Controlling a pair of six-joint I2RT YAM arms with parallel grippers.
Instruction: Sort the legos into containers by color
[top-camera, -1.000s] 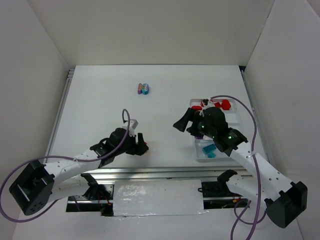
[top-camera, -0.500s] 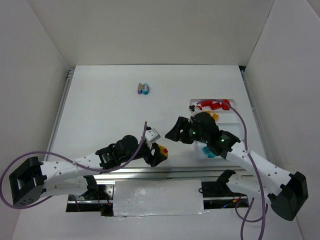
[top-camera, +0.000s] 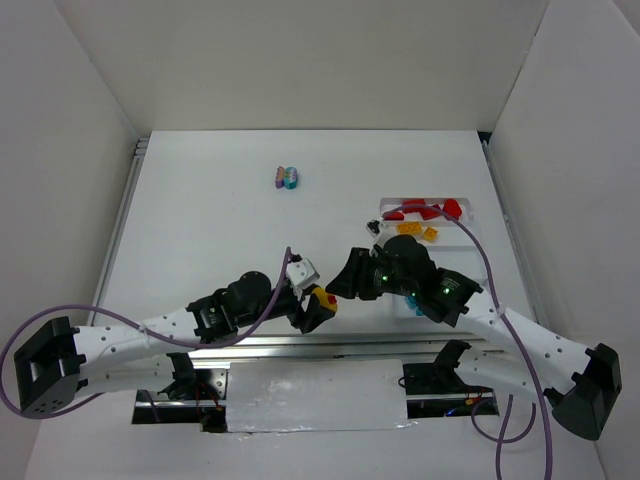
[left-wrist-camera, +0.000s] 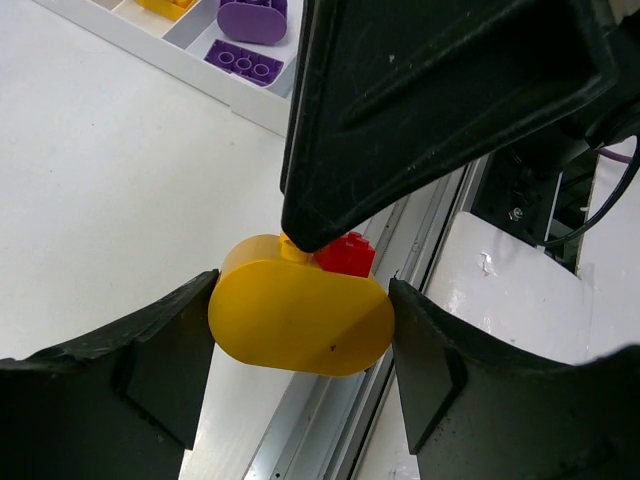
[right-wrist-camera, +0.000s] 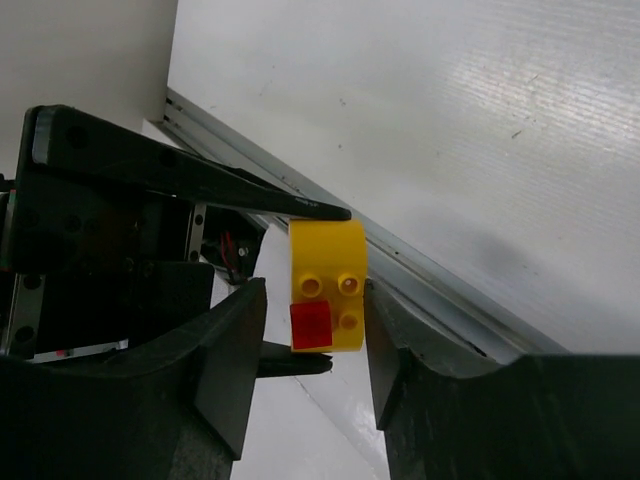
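Yellow brick (left-wrist-camera: 300, 315) with a red brick (left-wrist-camera: 345, 255) stuck on it sits clamped in the left gripper (top-camera: 315, 306) near the table's (top-camera: 200, 220) front edge. The right gripper (right-wrist-camera: 315, 320) straddles it, jaws parted. Likely separating the pair: next, pinch the red and pull apart.

Nothing legible in any of the views — no text, label, brand, number or sign to be read.
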